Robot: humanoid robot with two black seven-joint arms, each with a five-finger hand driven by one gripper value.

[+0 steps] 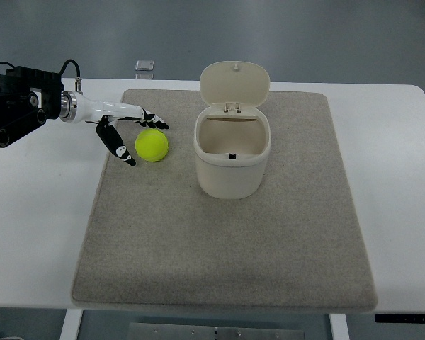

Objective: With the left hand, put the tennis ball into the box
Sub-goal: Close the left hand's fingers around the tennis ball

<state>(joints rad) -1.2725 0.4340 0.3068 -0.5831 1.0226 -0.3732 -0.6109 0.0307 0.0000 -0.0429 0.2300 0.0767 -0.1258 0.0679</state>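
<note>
A yellow-green tennis ball (151,145) lies on the grey mat (227,234), left of a cream box (231,152) whose lid stands open at the back. My left hand (136,136) comes in from the left edge. Its fingers are spread around the ball's left and upper side, and hold nothing. I cannot tell if a fingertip touches the ball. The box is empty as far as its inside shows.
The mat lies on a white table (42,227). A small grey clip-like object (145,67) sits at the table's far edge behind the mat. The right arm does not show.
</note>
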